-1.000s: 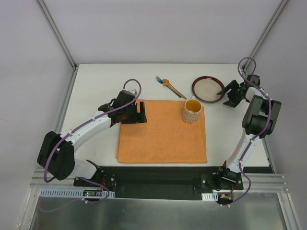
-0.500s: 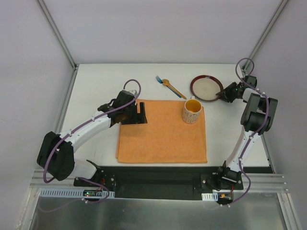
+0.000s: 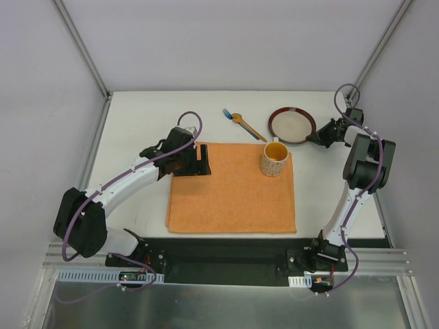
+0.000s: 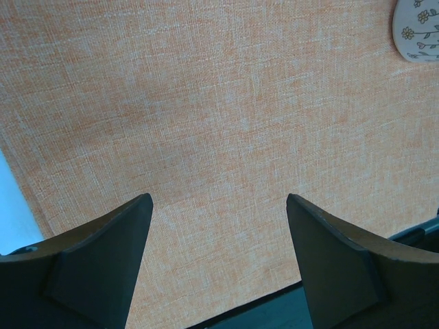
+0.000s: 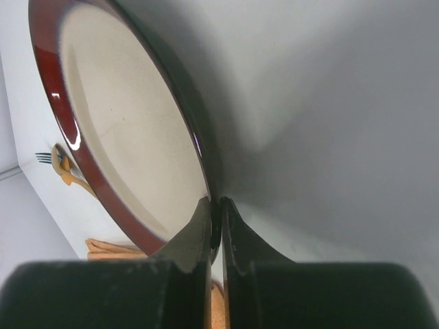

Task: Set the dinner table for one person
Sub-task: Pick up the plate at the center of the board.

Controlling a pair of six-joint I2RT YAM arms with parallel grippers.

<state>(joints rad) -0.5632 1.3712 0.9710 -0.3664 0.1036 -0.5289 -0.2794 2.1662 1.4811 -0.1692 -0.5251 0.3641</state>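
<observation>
Right claw: my right claw [image 5: 214,205] was closed to a sliver on the rim of the round plate with a glossy dark red rim and cream centre [image 3: 293,125], one finger on each side of the lip.
Plate: it stretched away in front of that claw. I could not tell whether its held edge was off the surface.
Dinner table: the large flat white rectangular dinner table [image 3: 137,116] lay under both claws, and the plate sat on bare tabletop.
Left claw: my left claw [image 4: 218,205] stood wide and held nothing. It hovered with the orange square cloth placemat [image 4: 219,123] right beneath it.
Mug: the cream mug with a flower print [image 3: 274,158] stood on the placemat between my two claws, nearer the right one.
Cutlery: the blue-handled fork [image 3: 226,114] and the wooden spoon [image 3: 248,127] lay together on the table beyond the plate from my right claw.
Risk, grip: I judged the pinch thin, on a slick edge and far from the plate's middle. A quick lift could make the plate swing or slide out and drop.
Risk, path: the mug stood between the plate and the middle of the placemat, so a low carry could knock it over.
Risk, cloth: dragging the plate could catch the placemat's edge and ruck it.
</observation>
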